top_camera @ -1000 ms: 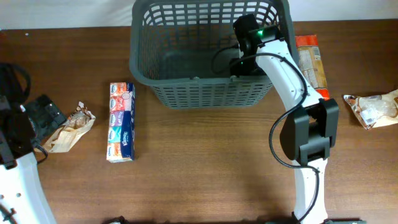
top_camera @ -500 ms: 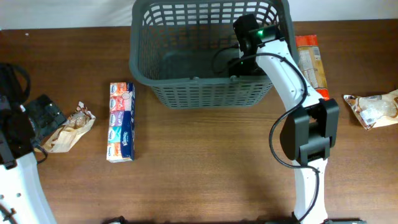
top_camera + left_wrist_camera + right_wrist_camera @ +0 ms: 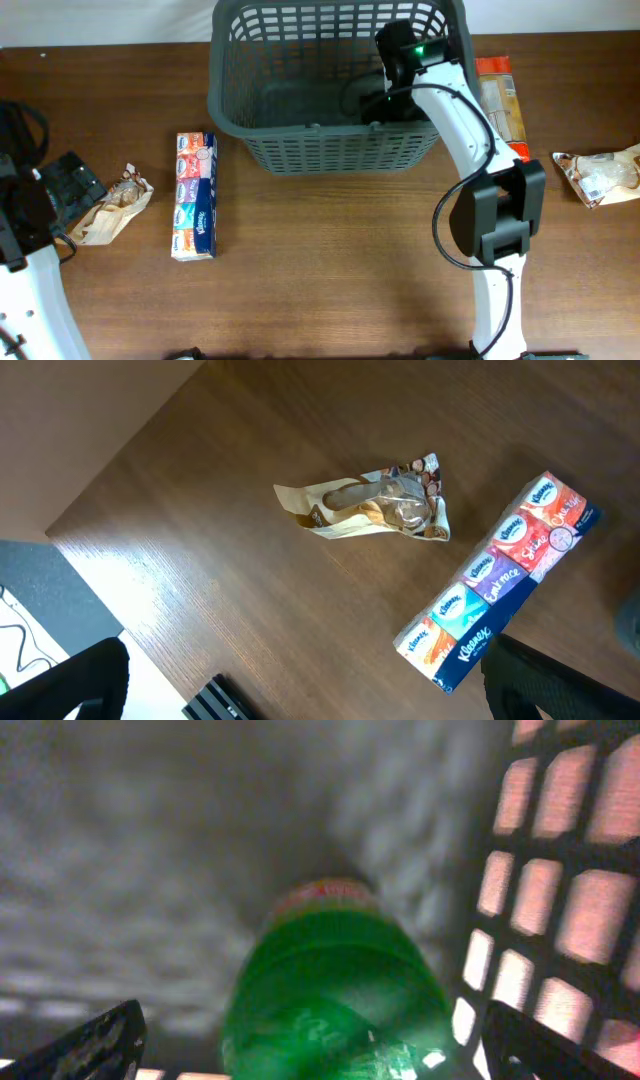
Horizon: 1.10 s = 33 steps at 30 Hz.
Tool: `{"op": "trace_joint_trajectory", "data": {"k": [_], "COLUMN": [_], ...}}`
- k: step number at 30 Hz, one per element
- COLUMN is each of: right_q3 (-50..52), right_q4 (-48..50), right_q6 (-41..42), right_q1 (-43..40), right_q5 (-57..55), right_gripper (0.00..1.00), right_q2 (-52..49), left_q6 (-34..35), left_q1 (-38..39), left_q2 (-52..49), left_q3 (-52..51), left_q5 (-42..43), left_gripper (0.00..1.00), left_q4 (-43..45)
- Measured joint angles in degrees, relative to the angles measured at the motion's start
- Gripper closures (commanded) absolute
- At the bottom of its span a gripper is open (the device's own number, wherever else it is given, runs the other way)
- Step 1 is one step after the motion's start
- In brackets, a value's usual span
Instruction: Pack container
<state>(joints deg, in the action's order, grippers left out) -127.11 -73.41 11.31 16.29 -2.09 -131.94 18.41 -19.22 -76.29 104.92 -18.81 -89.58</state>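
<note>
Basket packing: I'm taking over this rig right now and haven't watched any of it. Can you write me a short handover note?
Left gripper: open, empty, above the table near the brown snack packet and the tissue pack.
Right gripper: open, down inside the basket, fingers on either side of the green bottle without gripping it.
Done: the green bottle is in the basket, near a slotted wall.
Left: tissue pack and brown snack packet on the table left of the basket; orange packet and pale packet on its right.
</note>
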Motion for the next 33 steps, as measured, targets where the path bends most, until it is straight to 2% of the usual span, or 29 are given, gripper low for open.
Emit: {"op": "trace_joint_trajectory", "data": {"k": [4, 6, 14, 20, 24, 29, 33], "right_q3": [-13.11, -24.3, -50.42, -52.04, -52.04, -51.15, -46.49], "right_q4": [-4.55, -7.15, -16.79, -22.93, -23.56, -23.54, -23.54], "right_q6": [-0.15, -0.2, -0.17, -0.04, 1.64, 9.9, 17.33], "right_q1": [0.0, -0.02, -4.07, -14.82, -22.69, -33.73, -41.75], "right_q5": [0.0, -0.02, 0.15, 0.15, 0.13, 0.17, 0.13], "right_gripper": [0.01, 0.01, 0.01, 0.01, 0.01, 0.01, 0.01], "right_q2": [-0.57, -0.39, 0.42, 3.69, 3.96, 3.98, 4.39], "left_q6": [0.0, 0.0, 0.0, 0.0, 0.0, 0.0, 0.0], "left_q1": [0.0, 0.0, 0.0, 0.0, 0.0, 0.0, 0.0], "left_q2": [0.0, 0.0, -0.02, -0.02, -0.02, -0.02, -0.02], "left_q3": [0.0, 0.0, 0.0, 0.0, 0.0, 0.0, 0.0], "left_q5": [0.02, 0.02, 0.02, 0.02, 0.02, 0.0, 0.0], "left_gripper": [0.01, 0.01, 0.01, 0.01, 0.01, 0.01, 0.01], "left_q4": [-0.02, -0.07, -0.5, -0.48, -0.17, -0.02, -0.04]}}
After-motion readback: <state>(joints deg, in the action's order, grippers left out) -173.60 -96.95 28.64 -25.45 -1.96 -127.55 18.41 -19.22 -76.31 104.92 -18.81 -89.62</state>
